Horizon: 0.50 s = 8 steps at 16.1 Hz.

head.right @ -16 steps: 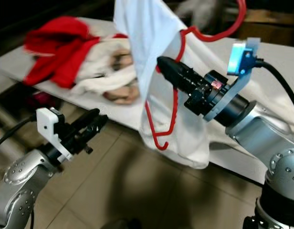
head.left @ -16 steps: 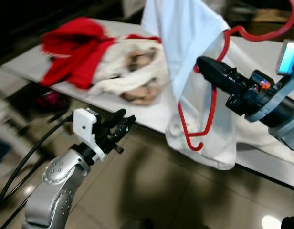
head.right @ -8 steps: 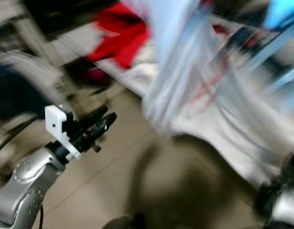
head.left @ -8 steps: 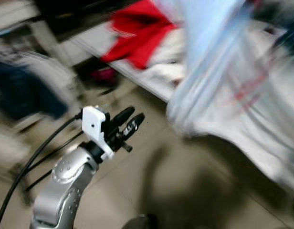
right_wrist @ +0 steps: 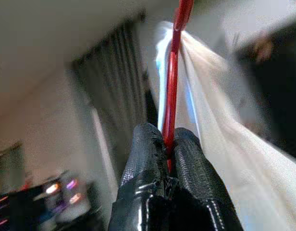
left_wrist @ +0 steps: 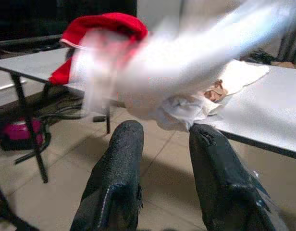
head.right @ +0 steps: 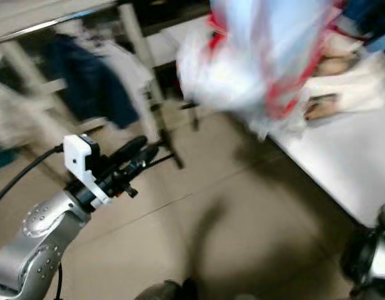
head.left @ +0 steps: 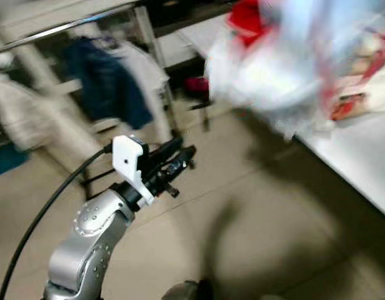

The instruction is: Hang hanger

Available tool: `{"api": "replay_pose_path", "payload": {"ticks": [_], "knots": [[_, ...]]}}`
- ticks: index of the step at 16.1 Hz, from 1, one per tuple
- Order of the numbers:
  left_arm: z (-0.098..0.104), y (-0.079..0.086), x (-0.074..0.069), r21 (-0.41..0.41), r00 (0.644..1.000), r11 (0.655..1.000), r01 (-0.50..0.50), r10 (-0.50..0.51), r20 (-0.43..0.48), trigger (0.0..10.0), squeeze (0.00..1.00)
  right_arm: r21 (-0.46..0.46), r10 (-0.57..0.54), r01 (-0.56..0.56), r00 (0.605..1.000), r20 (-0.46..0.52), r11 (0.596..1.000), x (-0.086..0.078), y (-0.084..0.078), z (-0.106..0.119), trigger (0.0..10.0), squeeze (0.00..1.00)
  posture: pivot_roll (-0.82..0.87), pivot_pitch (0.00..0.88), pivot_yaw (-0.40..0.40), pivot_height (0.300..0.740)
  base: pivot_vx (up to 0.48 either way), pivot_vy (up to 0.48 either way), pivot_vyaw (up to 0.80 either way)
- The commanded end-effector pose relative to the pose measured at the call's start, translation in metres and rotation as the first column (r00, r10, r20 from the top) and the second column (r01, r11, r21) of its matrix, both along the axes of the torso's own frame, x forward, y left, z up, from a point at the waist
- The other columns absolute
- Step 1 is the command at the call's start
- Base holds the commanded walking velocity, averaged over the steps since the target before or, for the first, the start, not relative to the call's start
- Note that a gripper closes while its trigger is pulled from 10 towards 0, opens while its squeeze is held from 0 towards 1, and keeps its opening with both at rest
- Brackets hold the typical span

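The right end effector (right_wrist: 168,144) was pinched tight on the red hanger (right_wrist: 175,72), white shirt (head.left: 274,69) draped on it and blurring up over the bench (head.left: 361,150) edge. Left end effector (head.left: 180,159) just hung over the floor, fingers (left_wrist: 117,173) parted, holding nothing. A clothes rack (head.left: 67,28) with garments stood behind it.

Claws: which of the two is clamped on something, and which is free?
The right claw is shut on the red wire hanger carrying the white shirt. The left claw is open, holding nothing, above the floor.
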<state>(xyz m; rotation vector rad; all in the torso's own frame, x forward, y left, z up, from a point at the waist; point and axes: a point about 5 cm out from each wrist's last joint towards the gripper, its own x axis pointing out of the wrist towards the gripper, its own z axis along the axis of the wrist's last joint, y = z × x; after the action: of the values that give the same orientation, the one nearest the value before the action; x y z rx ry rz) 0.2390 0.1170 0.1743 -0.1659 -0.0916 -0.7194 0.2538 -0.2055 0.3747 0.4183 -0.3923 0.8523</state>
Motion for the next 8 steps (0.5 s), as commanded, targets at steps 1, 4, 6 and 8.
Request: {"api": "replay_pose_path", "payload": {"ticks": [1,4,6,8], "knots": [[0.002,0.006,0.001,0.021,1.000,1.000,-0.016,0.016,0.005,10.0,0.00,-0.051,0.069,-0.068,0.997,0.032,0.996,-0.007,0.016,-0.001,10.0,0.00,-0.14,0.100,0.174,0.740,0.000,0.000,0.70],[0.005,0.008,0.002,0.028,0.999,0.999,-0.029,0.029,0.018,10.0,0.00,-0.089,0.096,-0.098,0.995,-0.022,0.991,-0.003,0.029,-0.023,10.0,0.00,-0.14,0.101,0.173,0.740,0.000,0.000,0.70],[0.007,0.010,0.003,0.051,0.999,0.998,-0.036,0.034,0.035,10.0,0.00,-0.240,0.050,-0.065,0.997,-0.066,0.969,0.003,0.048,-0.053,10.0,0.00,-0.13,0.104,0.175,0.740,0.000,0.000,0.71],[0.007,0.012,0.004,0.076,0.999,0.997,-0.033,0.031,0.037,10.0,0.00,-0.269,-0.007,-0.018,0.996,-0.092,0.963,0.010,0.050,-0.069,10.0,0.00,-0.12,0.108,0.178,0.740,0.000,0.000,0.69]]}}
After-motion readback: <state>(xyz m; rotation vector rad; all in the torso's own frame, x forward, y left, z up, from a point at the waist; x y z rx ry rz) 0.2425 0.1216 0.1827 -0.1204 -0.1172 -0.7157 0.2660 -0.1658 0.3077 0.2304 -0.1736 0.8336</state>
